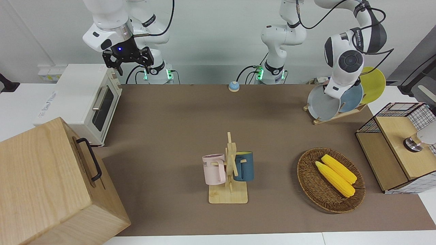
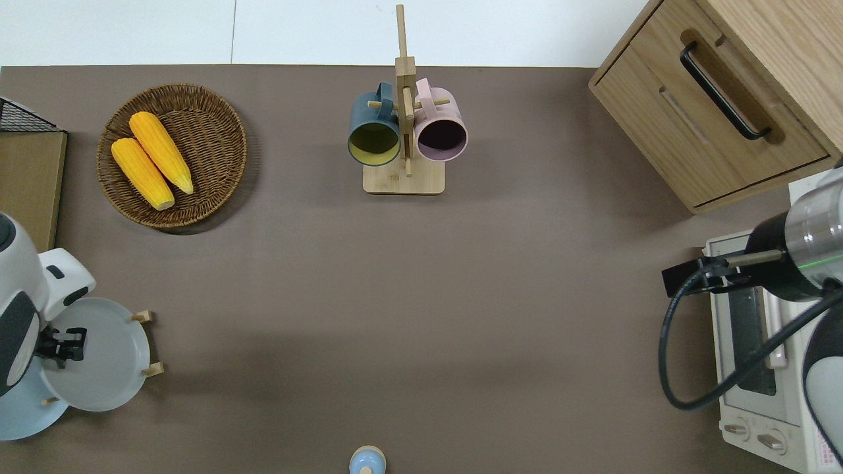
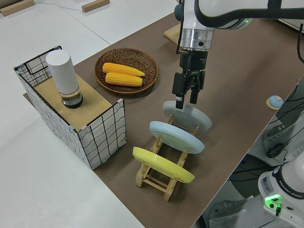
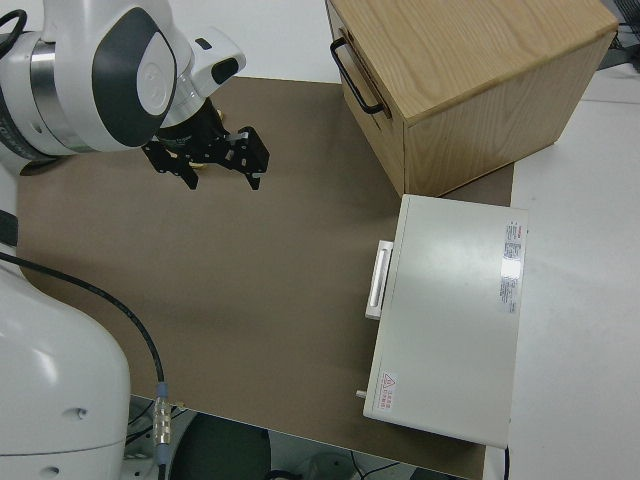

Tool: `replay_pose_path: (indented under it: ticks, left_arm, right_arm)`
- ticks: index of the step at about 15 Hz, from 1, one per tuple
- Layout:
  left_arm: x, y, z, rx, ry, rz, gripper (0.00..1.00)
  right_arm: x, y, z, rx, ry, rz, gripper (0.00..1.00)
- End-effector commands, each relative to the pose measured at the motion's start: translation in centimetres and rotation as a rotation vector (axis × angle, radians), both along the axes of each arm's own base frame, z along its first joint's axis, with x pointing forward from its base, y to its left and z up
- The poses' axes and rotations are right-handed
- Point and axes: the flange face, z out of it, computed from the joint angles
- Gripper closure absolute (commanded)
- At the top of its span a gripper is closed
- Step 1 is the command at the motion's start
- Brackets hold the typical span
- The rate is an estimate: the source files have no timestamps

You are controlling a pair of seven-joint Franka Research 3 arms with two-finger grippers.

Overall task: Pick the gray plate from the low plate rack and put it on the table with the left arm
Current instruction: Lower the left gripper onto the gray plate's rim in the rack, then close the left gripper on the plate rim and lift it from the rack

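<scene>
1. front view: gray plate (image 1: pixel 322 104) leans in the low plate rack (image 1: pixel 335 115) at the left arm's end of the table (image 1: pixel 170 136), in the slot farthest from the robots. the blue plate (image 1: pixel 352 97) and the yellow plate (image 1: pixel 374 83) stand in the same rack, each nearer to the robots than the gray plate. the left arm (image 1: pixel 345 58) bends down over the rack, its wrist covering the gray plate's upper rim. the wicker basket (image 1: pixel 306 177) with two corn cobs (image 1: pixel 335 175) lies farther from the robots than the rack.
2. overhead view: left gripper (image 2: pixel 62 345) sits over the gray plate (image 2: pixel 105 362), on the part of it toward the left arm's end of the table. pegs of the rack (image 2: pixel 146 317) show at the plate's edge.
3. left side view: left gripper (image 3: pixel 186 97) points down at a slant at the gray plate (image 3: pixel 192 115), fingers spread with a gap, one fingertip (image 3: pixel 178 103) at the plate's upper rim. no grip on the plate can be seen.
4. right side view: right gripper (image 4: pixel 205 165) hangs parked, its fingers apart and holding nothing.
</scene>
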Motion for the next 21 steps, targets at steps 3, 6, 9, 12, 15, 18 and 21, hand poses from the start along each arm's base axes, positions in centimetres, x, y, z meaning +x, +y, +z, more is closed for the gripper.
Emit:
replay_pose_path:
  ticks: [3,6,9,12,15,18,21]
  left_arm:
    - [0.0,-0.2,-2.2,-0.012,-0.010,0.036,0.83]
    - [0.0,-0.1,-2.0,-0.012,-0.013,0.038,0.93]
    - [0.1,-0.1,-1.5,-0.010,-0.016,0.038,0.94]
    - [0.9,-0.1,1.7,-0.004,-0.055,0.034,0.98]
    - [1.4,-0.1,4.8,0.002,-0.062,0.050,1.00]
    - [1.4,-0.8,7.2,0.010,-0.061,0.055,1.00]
    - [1.5,-2.9,7.5,-0.062,-0.064,0.066,1.00]
  right_arm:
    - [-0.3,-0.4,0.4,0.002,0.005,-0.005,0.011]
    - [-0.3,-0.3,0.4,0.002,0.005,-0.003,0.013]
    - [-0.3,-0.4,0.4,0.002,0.005,-0.005,0.011]
    - [-0.3,-0.3,0.4,0.000,0.005,-0.003,0.013]
    - [-0.3,-0.3,0.4,0.002,0.005,-0.003,0.011]
    - [-0.3,-0.4,0.4,0.002,0.005,-0.005,0.011]
    - [-0.3,-0.3,0.4,0.002,0.005,-0.003,0.013]
